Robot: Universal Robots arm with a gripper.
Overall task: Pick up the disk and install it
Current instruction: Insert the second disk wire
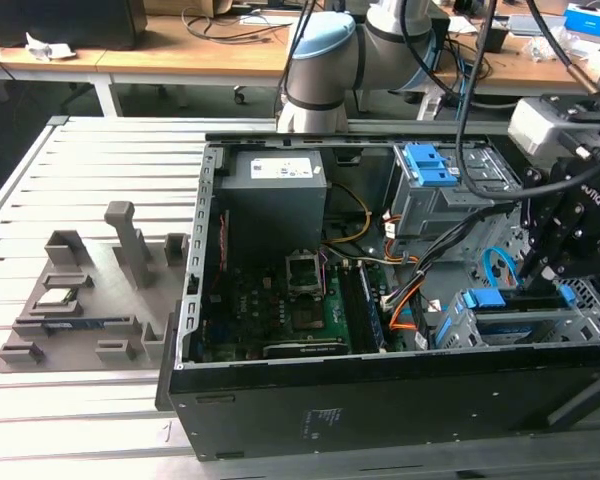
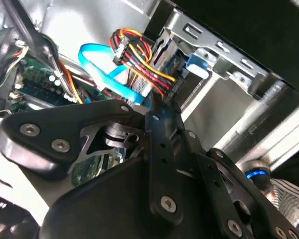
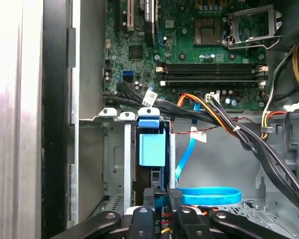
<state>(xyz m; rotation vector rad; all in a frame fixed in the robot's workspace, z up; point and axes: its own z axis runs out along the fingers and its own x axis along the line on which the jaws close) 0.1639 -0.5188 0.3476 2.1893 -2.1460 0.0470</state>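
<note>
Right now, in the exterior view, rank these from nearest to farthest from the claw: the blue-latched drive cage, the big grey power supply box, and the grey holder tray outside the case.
1. Drive cage, just toward that view's left of the claw.
2. Power supply box, across the case.
3. Holder tray, outside the case at the view's far left.

This is a robotics lab or test workshop. An open computer case lies on a surface of ribbed aluminium profiles, with its motherboard, power supply and drive cage exposed. The tool hangs inside the case's drive bay end. Well apart from the tool, at the far end of the surface, sits a grey printed parts holder. Behind the tool stand wooden desks strewn with cables, beyond the robot arm's base.
</note>
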